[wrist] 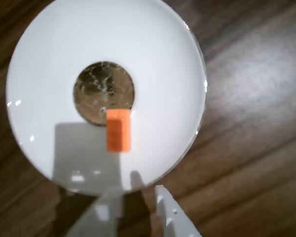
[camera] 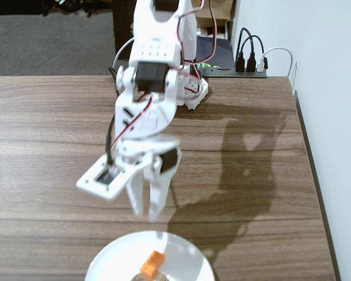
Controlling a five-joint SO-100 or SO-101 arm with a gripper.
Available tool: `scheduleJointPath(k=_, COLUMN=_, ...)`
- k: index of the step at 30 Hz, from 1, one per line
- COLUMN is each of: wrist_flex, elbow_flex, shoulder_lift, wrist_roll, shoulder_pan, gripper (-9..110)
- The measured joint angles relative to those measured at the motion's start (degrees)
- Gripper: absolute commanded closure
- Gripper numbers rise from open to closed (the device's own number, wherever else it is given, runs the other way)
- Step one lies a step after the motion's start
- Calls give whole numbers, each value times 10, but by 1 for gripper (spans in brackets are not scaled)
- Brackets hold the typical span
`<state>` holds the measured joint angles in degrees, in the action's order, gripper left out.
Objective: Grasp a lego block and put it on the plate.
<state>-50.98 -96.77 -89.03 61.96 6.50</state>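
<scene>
The orange lego block (camera: 152, 263) lies on the white plate (camera: 118, 253) at the bottom edge of the fixed view, beside the plate's greyish-brown centre. In the wrist view the block (wrist: 118, 130) lies partly over the dark centre of the plate (wrist: 163, 59). My white gripper (camera: 145, 213) hangs fingers-down above the table, just behind the plate's far rim and above the block. It is open and empty. In the wrist view the gripper (wrist: 137, 193) enters from the bottom edge, with a gap between its fingers and nothing in it.
The arm's base (camera: 193, 93) stands at the table's far edge. A black power strip with plugs (camera: 251, 63) sits at the back right next to the white wall. The table's right edge (camera: 316, 175) runs along the wall. The arm's shadow falls on the wood to the right.
</scene>
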Motion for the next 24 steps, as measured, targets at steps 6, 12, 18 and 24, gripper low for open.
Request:
scheduleJointPath(k=6, wrist_flex=-17, elbow_flex=-123, shoulder_lift=-141, wrist_roll=-43, shoulder_pan=1, gripper=101)
scheduleJointPath(k=12, wrist_flex=-18, elbow_flex=-242, shoulder_lift=-265, wrist_roll=-97, shoulder_pan=-8, gripper=101)
scheduleJointPath(k=18, wrist_flex=-20, elbow_flex=-351, shoulder_lift=-388, wrist_roll=-178, shoulder_pan=-25, gripper=101)
scheduleJointPath(k=24, wrist_flex=-29, elbow_flex=-438, shoulder_lift=-489, wrist_roll=-257, shoulder_pan=-30, gripper=101)
